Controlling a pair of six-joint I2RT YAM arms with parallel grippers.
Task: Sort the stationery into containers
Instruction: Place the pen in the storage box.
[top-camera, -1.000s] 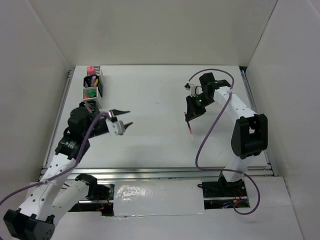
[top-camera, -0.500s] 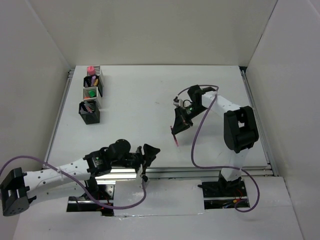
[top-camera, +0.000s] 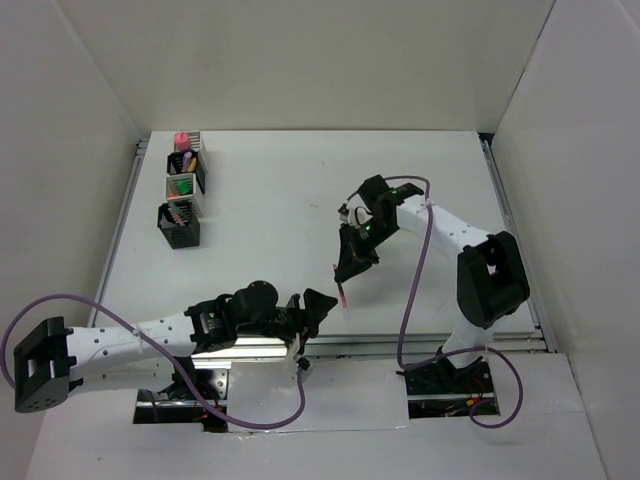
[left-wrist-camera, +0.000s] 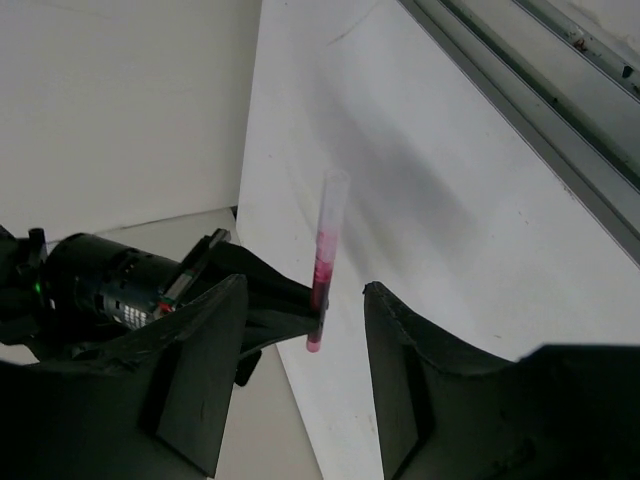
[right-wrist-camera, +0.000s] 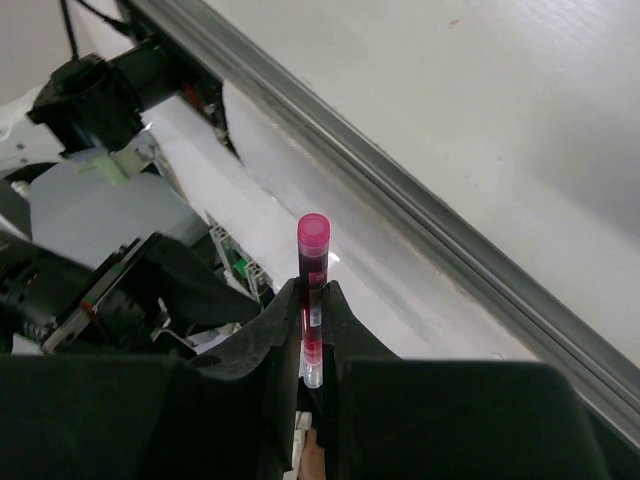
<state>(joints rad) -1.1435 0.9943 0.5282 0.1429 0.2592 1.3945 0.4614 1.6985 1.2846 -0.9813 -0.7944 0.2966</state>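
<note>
Overhead view of two robot arms at a white table. In the last second, the left arm has been swinging away from the mesh pen cups at the upper left and is now stretching low along the near edge. Its left gripper is arriving at the lower centre with its jaws part open and nothing gripped between them. The right arm has been drifting from the centre right down toward the same spot. The right gripper is pinching a thin red-capped tube tightly, tip pointing down, above the tabletop. In the left wrist view, the tube is hanging just ahead of the open fingers, not yet touched. This is looking like a handover, so the left arm can carry the tube to the cups, which are sitting well apart from it and already holding several markers. The table is plain matte white, with a metal rail running along the near edge. White panel walls are enclosing it on three sides.
</note>
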